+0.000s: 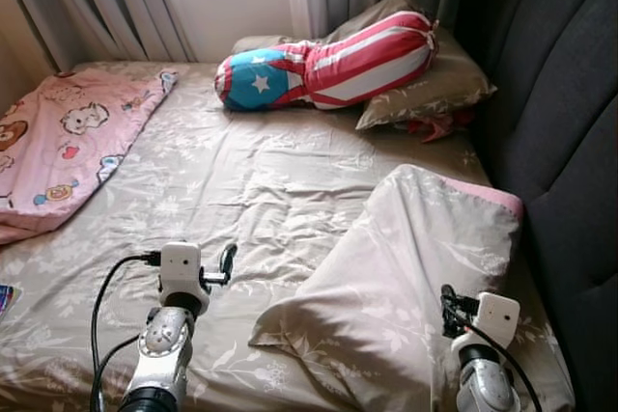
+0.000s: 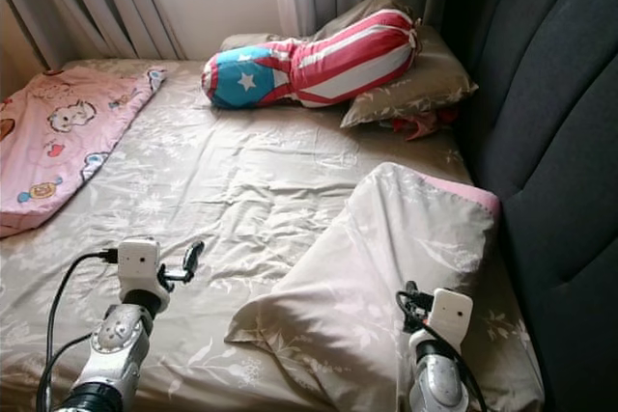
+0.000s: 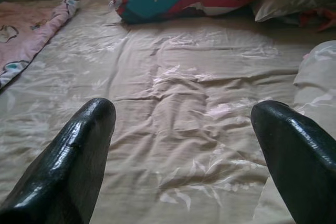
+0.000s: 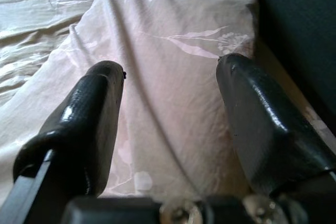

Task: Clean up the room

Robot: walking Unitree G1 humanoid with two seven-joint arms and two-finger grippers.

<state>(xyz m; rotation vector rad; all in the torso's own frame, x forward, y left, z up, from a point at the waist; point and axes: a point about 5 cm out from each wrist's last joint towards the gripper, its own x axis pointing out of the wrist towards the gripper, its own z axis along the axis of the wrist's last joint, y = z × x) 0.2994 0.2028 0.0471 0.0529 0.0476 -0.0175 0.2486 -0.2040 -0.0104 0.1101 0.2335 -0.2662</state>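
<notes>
With both claws released, the right gripper [image 4: 170, 114] poised over the grey floral pillow [image 1: 406, 277] at lower right and the left gripper [image 3: 184, 145] over bare bedsheet [image 1: 241, 180], only loose pillowcase fabric may be pinched, so the pillow could sag or slip.

Two silver metal arms end in small white box-shaped wrist housings. The left arm [image 1: 164, 354] has a rounded silver joint cover dotted with small screws, a black collar beneath the white box, and black cables looping from its side. The right arm [image 1: 480, 378] carries a bundle of black wires beside its white box. Each gripper's fingers [image 3: 68, 166] are long, glossy black and rounded at the tips.
</notes>
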